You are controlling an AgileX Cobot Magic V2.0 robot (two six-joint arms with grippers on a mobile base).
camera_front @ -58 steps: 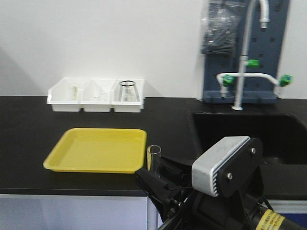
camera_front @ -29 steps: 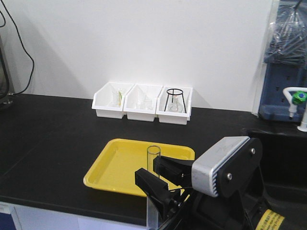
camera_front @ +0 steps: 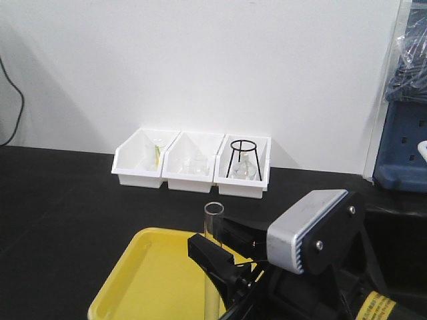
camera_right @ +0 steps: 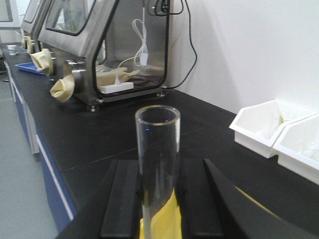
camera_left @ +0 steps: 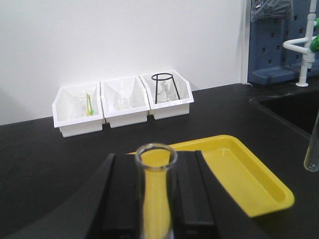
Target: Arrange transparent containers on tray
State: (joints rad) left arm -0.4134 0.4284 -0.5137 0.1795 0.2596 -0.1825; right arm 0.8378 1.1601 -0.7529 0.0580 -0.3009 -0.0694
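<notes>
Left gripper [camera_left: 157, 164] pinches a test tube [camera_left: 156, 194] upright, rim up, the yellow tray [camera_left: 249, 174] lying just ahead toward the white bins [camera_left: 122, 97]; right gripper [camera_right: 160, 172] likewise clamps a second test tube [camera_right: 158, 144] upright by the tray's right edge; first tube's base cut off, heights over tray unclear.

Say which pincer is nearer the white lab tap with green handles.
The right pincer, probably: its slim clear glass tube hangs between the left pincer and the tap.
</notes>
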